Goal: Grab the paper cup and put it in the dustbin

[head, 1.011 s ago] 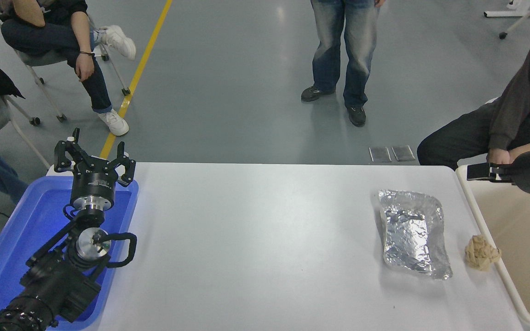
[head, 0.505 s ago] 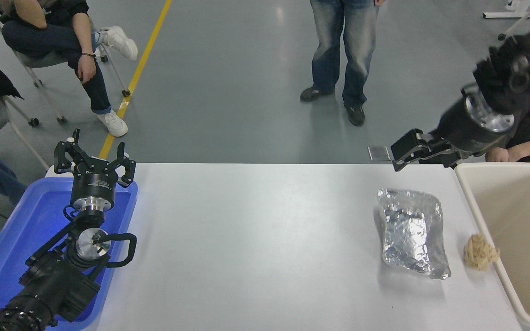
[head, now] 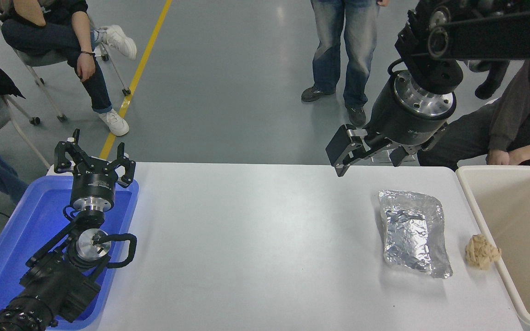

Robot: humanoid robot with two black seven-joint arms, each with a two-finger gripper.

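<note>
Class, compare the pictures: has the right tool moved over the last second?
Yes. The right tool has swung leftward, from over the dustbin to the table's far edge, beyond the foil bag.

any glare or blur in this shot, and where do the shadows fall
Head view: sharp throughout; crinkled silver foil bag glints with bright specular patches; soft shadow along its near edge on the white table; grey floor shows pale ceiling-light reflections; black right gripper slightly soft-edged.
</note>
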